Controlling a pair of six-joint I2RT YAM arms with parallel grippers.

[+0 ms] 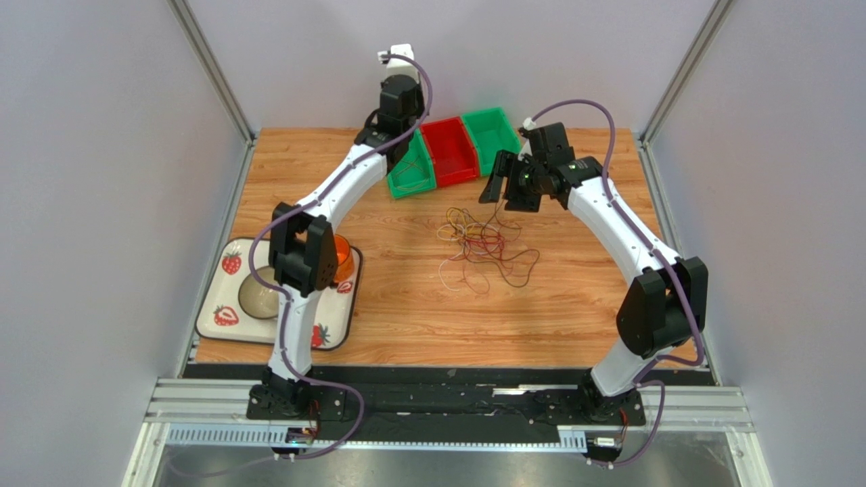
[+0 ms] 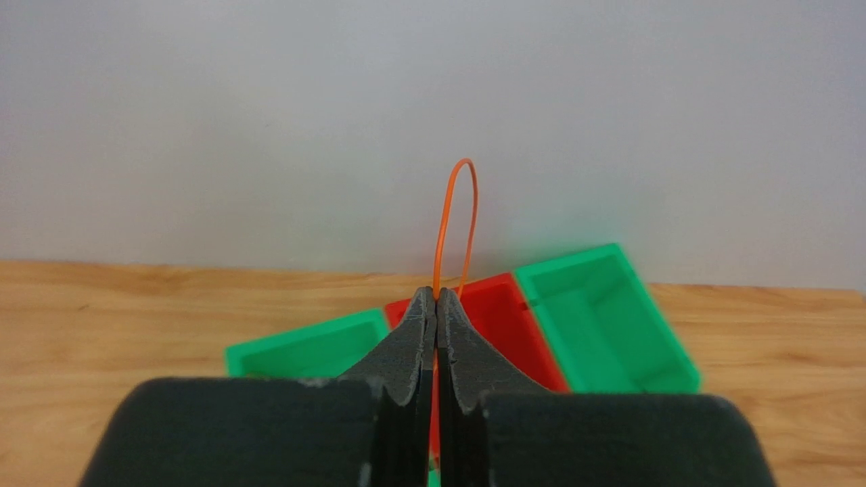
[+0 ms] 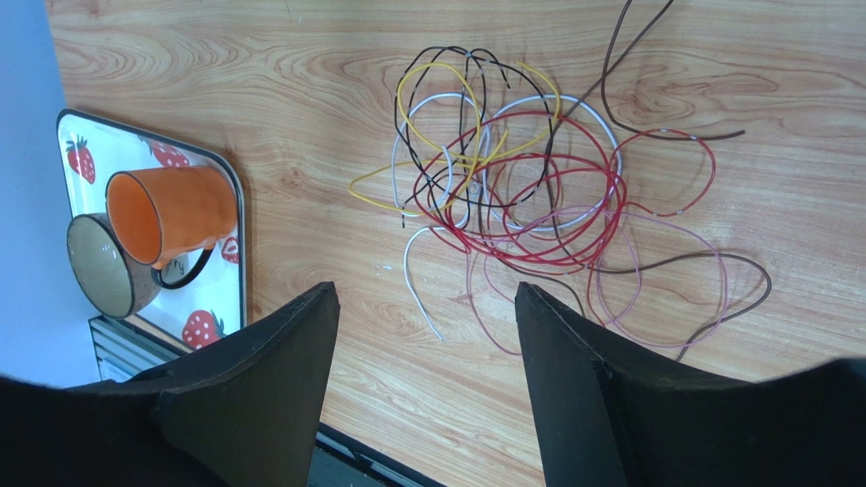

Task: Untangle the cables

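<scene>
**Cables (image 1: 484, 246):** A loose tangle lies flat on the tabletop (image 1: 407, 325), on the near side of the red bin (image 1: 450, 150) and not touching it. From above, its longest spread runs on a slant, away from the red bin and toward the right.

**Orange cable (image 2: 454, 228):** Apart from the tangle. It is folded into a narrow loop that rises straight out of the fingertips. Its long axis is vertical in the left wrist view, with the bend at the top. The red bin sits directly behind its foot.

**Left pincer (image 2: 436, 296):** Pressed together, pinching the orange cable at the foot of the loop.

**Right pincer (image 3: 425, 291):** Spread wide and holding nothing. It is raised above the tabletop, just to the near right of the red bin, between the bin and the tangle.

**Differences between views:**
- Only the left wrist view shows the orange cable and the grip on it. From above neither can be made out.
- Only the right wrist view separates the strands of the tangle: dark red, yellow, whitish, black, brown and pink. One brown strand runs out past the top edge of that view.
- The top view alone shows the whole layout.

**Other items:**
- Two green bins (image 1: 412, 167) flank the red bin, one on each side.
- A tray (image 1: 210, 304) lies well to the near left of the red bin. It carries an orange mug (image 3: 163, 213), standing upright, and a bowl (image 3: 102, 266).
</scene>
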